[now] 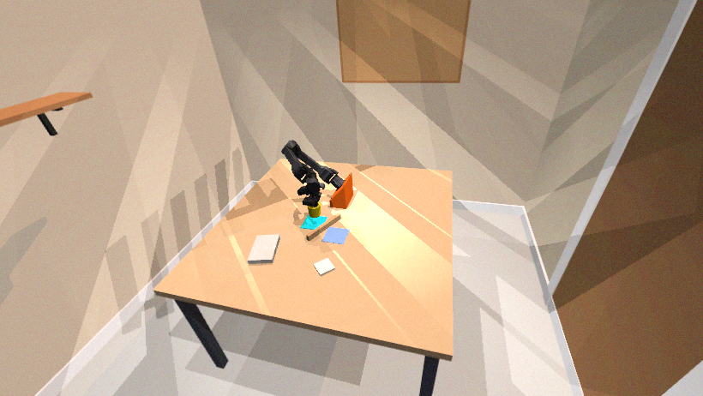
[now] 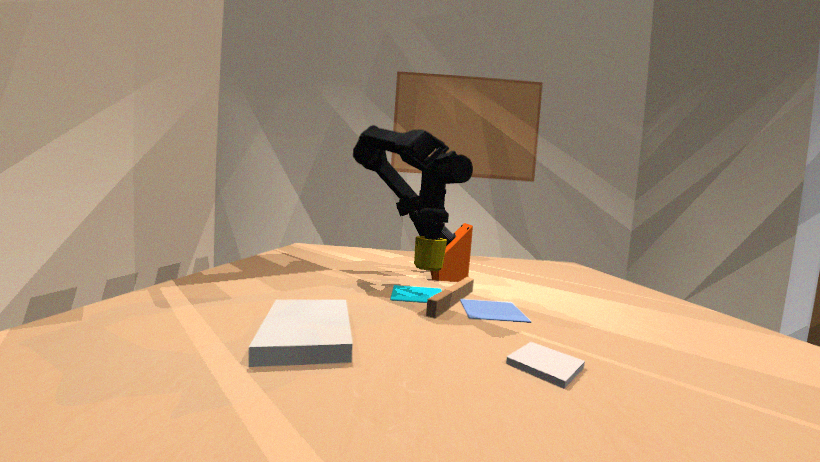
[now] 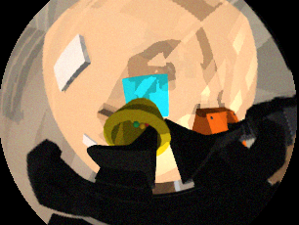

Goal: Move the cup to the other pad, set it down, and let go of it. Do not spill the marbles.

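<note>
Overhead, the arm (image 2: pixel 401 166) folds steeply down, its end effector (image 2: pixel 430 234) clamped on the yellow cup (image 2: pixel 429 253) above the cyan pad (image 2: pixel 414 293).

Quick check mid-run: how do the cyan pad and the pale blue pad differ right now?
The bright cyan square pad lies on the arm's side of the brown wooden bar; the pale blue square pad lies on the far side. The gripper holds the yellow cup in the air near the cyan pad; nothing is over the blue one. Both lie flat, about equal in size.
</note>
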Controlling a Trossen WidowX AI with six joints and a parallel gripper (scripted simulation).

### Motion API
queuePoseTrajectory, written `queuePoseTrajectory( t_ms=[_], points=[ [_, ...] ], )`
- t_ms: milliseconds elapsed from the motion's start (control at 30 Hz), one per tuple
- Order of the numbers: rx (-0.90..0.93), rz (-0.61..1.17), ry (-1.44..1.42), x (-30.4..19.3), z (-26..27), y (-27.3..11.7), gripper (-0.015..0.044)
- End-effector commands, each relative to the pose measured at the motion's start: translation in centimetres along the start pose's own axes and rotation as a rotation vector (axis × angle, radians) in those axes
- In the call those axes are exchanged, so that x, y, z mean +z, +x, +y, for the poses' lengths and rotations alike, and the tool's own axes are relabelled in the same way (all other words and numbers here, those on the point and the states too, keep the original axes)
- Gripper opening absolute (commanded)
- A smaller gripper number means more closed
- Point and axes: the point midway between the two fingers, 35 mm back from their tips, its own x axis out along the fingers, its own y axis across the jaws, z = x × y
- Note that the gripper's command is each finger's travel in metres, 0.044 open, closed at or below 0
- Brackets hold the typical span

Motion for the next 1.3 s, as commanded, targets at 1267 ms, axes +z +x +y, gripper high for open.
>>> queuePoseTrajectory(
  t_ms=[1267],
  points=[
    [0.0, -0.005, -0.005, 1.8, -1.0, 3.8, 0.0]
  ],
)
